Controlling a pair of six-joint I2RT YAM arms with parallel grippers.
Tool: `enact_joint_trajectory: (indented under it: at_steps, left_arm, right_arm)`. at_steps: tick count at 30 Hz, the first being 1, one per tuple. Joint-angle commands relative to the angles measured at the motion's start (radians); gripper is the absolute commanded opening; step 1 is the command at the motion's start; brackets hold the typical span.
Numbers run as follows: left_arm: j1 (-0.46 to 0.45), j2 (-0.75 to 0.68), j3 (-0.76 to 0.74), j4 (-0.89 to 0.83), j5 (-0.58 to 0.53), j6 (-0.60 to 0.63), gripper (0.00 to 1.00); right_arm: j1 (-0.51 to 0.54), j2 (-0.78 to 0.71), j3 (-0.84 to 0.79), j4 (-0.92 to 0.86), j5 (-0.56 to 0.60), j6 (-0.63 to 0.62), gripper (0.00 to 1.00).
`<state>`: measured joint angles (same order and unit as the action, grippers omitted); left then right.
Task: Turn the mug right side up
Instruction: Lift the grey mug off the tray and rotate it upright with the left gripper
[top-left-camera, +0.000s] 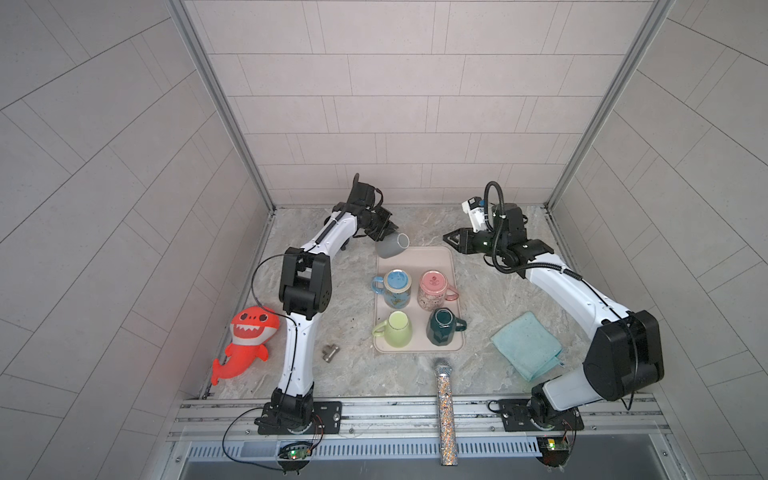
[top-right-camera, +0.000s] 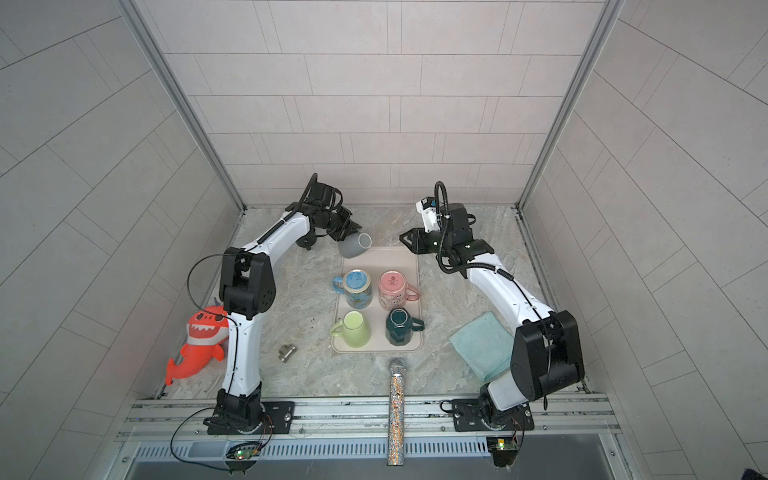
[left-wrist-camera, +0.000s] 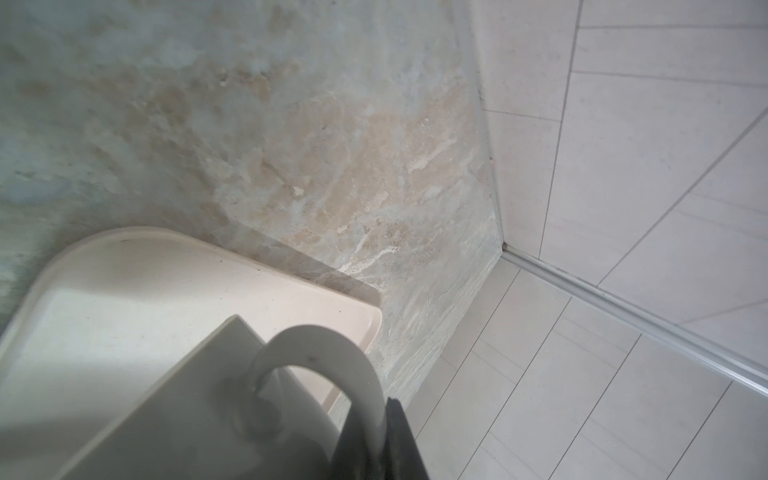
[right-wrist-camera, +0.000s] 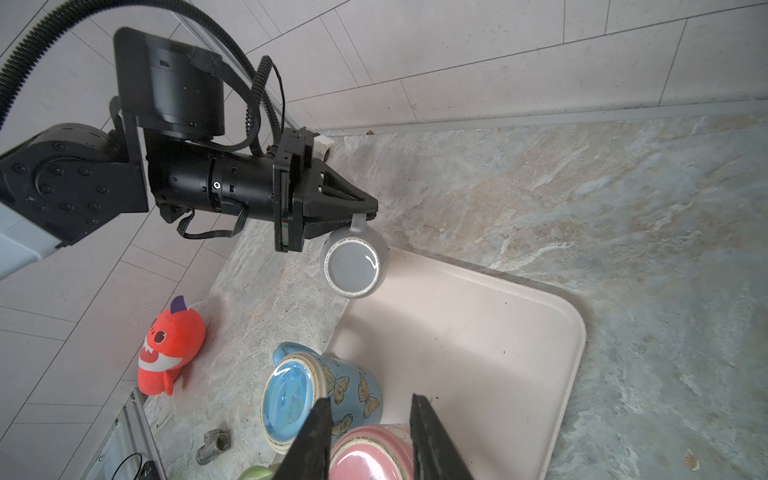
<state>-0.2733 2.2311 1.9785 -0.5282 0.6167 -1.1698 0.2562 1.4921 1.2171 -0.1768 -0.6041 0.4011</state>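
- Left gripper (right-wrist-camera: 362, 212) was noted clamped shut on the handle of the grey mug (right-wrist-camera: 353, 266).
- The grey mug was held tilted, clear of the surface, over the far left corner of the beige tray (top-left-camera: 432, 259).
- Right gripper (top-left-camera: 448, 237) was noted partly open and empty, near the tray's far right corner.

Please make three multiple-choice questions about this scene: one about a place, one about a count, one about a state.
1. Where is the gray mug?
A. standing on the tray
B. held in the air over the tray's far left corner
C. lying on its side in the tray

2. How many mugs stand on the tray?
A. two
B. three
C. four

3. The right end effector is:
A. open and empty
B. shut on a mug
C. shut on the tray rim

1 B: the left end effector grips its handle.
2 C: blue mug, pink mug, green mug, teal mug.
3 A: its fingers stand apart, nothing between.
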Motion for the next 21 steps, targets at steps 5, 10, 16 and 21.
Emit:
enact_joint_trajectory:
  at_steps: [5, 10, 16, 21]
  left_arm:
    - [-0.030, -0.153, 0.033, 0.064, 0.018, 0.326, 0.00]
    - [-0.044, -0.210, -0.030, 0.182, 0.062, 0.437, 0.00]
    - [-0.104, -0.339, -0.204, 0.351, 0.022, 0.684, 0.00]
    - [-0.148, -0.412, -0.299, 0.409, 0.013, 0.871, 0.00]
  right_arm:
    - [-0.002, -0.007, 0.003, 0.013, 0.001, 0.008, 0.33]
    - [0.011, -0.008, 0.038, 0.009, 0.008, 0.003, 0.33]
    - [0.024, -0.022, 0.101, -0.012, 0.053, -0.013, 0.33]
    - [0.030, -0.041, 0.137, 0.007, 0.084, -0.006, 0.33]
